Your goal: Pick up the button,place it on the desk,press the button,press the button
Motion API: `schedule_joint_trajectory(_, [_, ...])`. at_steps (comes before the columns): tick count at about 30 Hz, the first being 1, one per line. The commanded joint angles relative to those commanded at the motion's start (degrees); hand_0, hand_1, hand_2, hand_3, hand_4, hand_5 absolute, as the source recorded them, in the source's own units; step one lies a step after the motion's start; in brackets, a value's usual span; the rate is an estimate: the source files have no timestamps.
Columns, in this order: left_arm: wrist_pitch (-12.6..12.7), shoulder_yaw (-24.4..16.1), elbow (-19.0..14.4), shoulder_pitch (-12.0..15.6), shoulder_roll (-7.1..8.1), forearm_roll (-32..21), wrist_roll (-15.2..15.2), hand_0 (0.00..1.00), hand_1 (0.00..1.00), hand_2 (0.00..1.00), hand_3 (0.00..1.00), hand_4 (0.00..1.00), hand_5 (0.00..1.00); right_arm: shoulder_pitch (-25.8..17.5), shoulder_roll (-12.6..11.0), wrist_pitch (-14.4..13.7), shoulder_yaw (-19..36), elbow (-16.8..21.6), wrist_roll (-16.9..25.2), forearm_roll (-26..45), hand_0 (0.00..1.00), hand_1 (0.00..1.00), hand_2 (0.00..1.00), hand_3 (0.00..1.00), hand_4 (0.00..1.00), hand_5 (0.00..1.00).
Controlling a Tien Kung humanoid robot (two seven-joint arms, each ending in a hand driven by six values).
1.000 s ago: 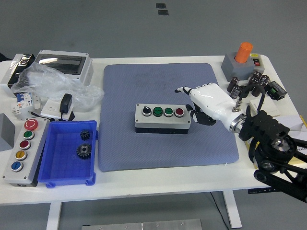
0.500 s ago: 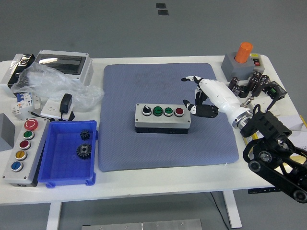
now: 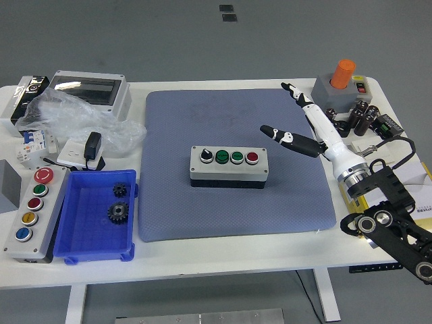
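Observation:
A grey button box (image 3: 229, 166) with a black selector knob, two green buttons and a red button (image 3: 252, 158) lies flat on the blue-grey mat (image 3: 236, 202) in the middle of the table. My right hand (image 3: 305, 125) is white, held edge-on to the right of the box, fingers stretched out and spread, thumb tip (image 3: 268, 129) just above the box's right end. It holds nothing and is not touching the box. My left arm is out of view.
A blue bin (image 3: 94, 216) with two black gears sits at the left. A second grey button box (image 3: 30, 212) lies at the far left. A plastic bag, breaker enclosure and charger are at the back left. An orange emergency stop (image 3: 343, 75) and capacitors are at the back right.
My right hand has drawn back from the box's right end, rotated edge-on and opened its fingers, moving up and to the right. The button box has not moved.

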Motion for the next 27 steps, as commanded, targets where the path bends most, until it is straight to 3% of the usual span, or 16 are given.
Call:
schedule_joint_trajectory(4, [-0.1, -0.1, 0.0, -0.2, -0.14, -0.1, 0.1, 0.685, 0.705, 0.638, 0.629, 0.555, 0.44, -1.0, 0.7, 1.2, 1.8, -2.3, 6.0, 8.3, 0.961, 0.957, 0.998, 0.998, 0.998, 0.69])
schedule_joint_trajectory(5, [-0.2, -0.1, 0.0, -0.2, -0.15, -0.1, 0.1, 0.684, 0.706, 0.641, 0.63, 0.564, 0.444, -1.2, 0.8, 1.6, 2.2, -2.7, 7.4, 10.6, 0.933, 0.9, 0.929, 0.985, 0.998, 0.931])
schedule_joint_trajectory(10, [-0.4, 0.0, 0.0, -0.1, -0.13, -0.2, 0.3, 0.684, 0.706, 0.641, 0.63, 0.564, 0.444, -1.6, 1.5, 4.0, 3.1, -4.5, 13.8, 20.6, 0.933, 0.9, 0.929, 0.985, 0.998, 0.931])
schedule_joint_trajectory(11, [-0.5, 0.0, 0.0, -0.1, -0.13, -0.2, 0.4, 0.684, 0.705, 0.641, 0.633, 0.573, 0.441, -1.6, 1.6, 4.4, 3.1, -4.8, 14.9, 22.3, 0.901, 0.846, 0.851, 0.859, 0.998, 0.998])
schedule_joint_trajectory(15, [-0.7, 0.0, 0.0, -0.1, -0.15, -0.2, 0.6, 0.684, 0.705, 0.641, 0.633, 0.573, 0.441, -1.9, 2.0, 5.9, 3.0, -5.7, 18.0, 29.3, 0.901, 0.846, 0.851, 0.859, 0.998, 0.998])
schedule_joint_trajectory(22, [-0.8, 0.1, -0.1, -0.2, -0.08, -0.3, 0.8, 0.684, 0.705, 0.644, 0.635, 0.59, 0.449, -1.9, 2.3, 7.4, 2.6, -6.4, 19.3, 38.1, 0.893, 0.831, 0.83, 0.84, 0.998, 0.998])
schedule_joint_trajectory(27, [-0.8, 0.1, -0.1, -0.3, -0.08, -0.2, 0.9, 0.684, 0.703, 0.647, 0.637, 0.609, 0.455, -1.8, 2.5, 7.9, 2.3, -6.6, 19.4, 39.9, 0.875, 0.808, 0.81, 0.823, 0.998, 0.998])
